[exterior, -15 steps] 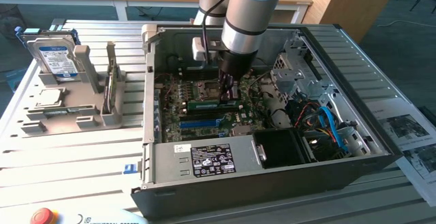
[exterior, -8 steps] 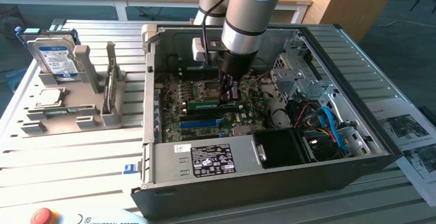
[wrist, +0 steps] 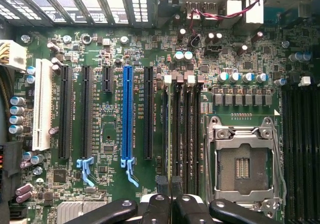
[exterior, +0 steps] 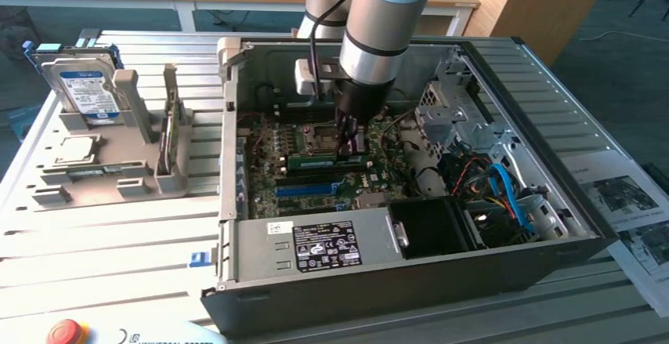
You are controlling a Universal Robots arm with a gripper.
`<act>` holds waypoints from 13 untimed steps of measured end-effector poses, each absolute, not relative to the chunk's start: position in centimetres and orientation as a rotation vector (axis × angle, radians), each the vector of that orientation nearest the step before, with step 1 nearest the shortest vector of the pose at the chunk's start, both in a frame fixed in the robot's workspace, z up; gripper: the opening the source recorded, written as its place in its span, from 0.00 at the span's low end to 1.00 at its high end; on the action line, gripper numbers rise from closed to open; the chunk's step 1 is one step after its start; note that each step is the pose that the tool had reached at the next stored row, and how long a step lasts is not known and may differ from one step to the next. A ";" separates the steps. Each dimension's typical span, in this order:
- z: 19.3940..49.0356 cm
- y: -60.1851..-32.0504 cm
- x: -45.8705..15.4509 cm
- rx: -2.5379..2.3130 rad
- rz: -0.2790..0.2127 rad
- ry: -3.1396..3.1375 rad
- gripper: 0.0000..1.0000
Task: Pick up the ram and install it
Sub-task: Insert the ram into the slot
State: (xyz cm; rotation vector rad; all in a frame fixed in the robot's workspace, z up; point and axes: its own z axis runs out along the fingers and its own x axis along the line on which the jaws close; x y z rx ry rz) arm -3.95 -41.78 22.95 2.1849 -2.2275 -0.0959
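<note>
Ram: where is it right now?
In the exterior view the ram sits inside the computer case, at the motherboard memory slots next to the processor socket, pinched by the shut gripper.

End effector (wrist: 170, 184) pinched shut over mobo (wrist: 112, 129). W/ clock centred on it: DIMM slots (wrist: 182, 134) at 12, blue PCIe slot (wrist: 127, 116) at 11, CPU socket (wrist: 242, 166) approx 2-3 o'clock.

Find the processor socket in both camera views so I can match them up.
Exterior view: the processor socket sits mid-motherboard, just to the exterior view's left of the gripper.
Wrist view: the processor socket lies beside the memory slots, on the side away from the blue slot.
Shared landmark: the blue slot, the one long blue connector on the board.
</note>
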 end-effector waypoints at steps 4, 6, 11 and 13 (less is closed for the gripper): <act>22.8 -41.8 -3.9 2.185 -0.096 -2.227 0.12; 22.8 -41.8 -3.9 2.185 -0.096 -2.228 0.12; 22.6 -41.8 -3.9 2.185 -0.096 -2.227 0.12; 22.6 -41.8 -3.9 2.185 -0.096 -2.227 0.12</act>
